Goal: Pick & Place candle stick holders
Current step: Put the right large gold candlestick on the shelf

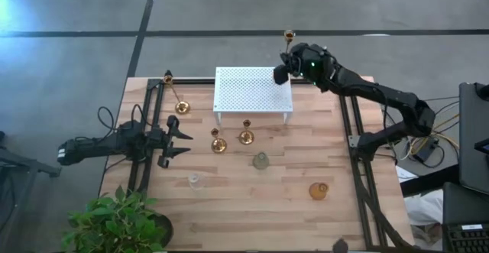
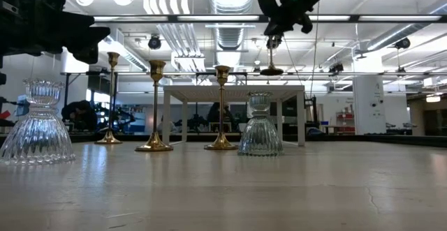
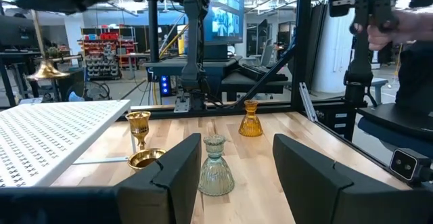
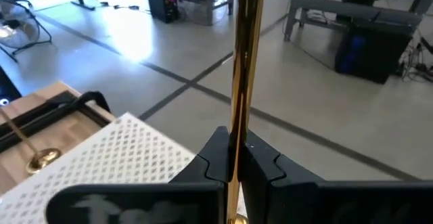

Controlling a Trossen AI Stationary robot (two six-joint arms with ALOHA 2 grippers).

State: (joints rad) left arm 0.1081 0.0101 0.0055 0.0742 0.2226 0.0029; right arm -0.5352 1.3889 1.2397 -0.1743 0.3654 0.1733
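Note:
My right gripper [image 1: 284, 68] is shut on a tall thin brass stick [image 1: 289, 36], above the far right corner of the white perforated stand [image 1: 252, 91]. The other tall brass stick [image 1: 175, 94] stands on its round base left of the stand. Two short brass holders [image 1: 218, 142] [image 1: 246, 135] stand in front of the stand. The grey-green glass [image 1: 261, 160], clear glass [image 1: 194, 180] and amber glass [image 1: 318, 190] stand nearer. My left gripper [image 1: 180, 141] is open and empty at the table's left, pointing at the grey-green glass [image 3: 215, 167]. My right gripper pinches the tall stick's thin stem [image 4: 238, 132] between its two fingers, which lie across it. The stick is lifted clear and nearly upright. Its round base [image 2: 271, 70] hangs below the gripper, above the stand's top, and its cup end [image 1: 289, 35] rises past the fingers.
The stand's top [image 2: 234, 88] is bare under the hanging base. Dark rails [image 1: 353, 131] run along both table sides. A potted plant [image 1: 114, 222] sits at the near left corner. A person's sleeve [image 3: 413, 55] shows beyond the table's right side.

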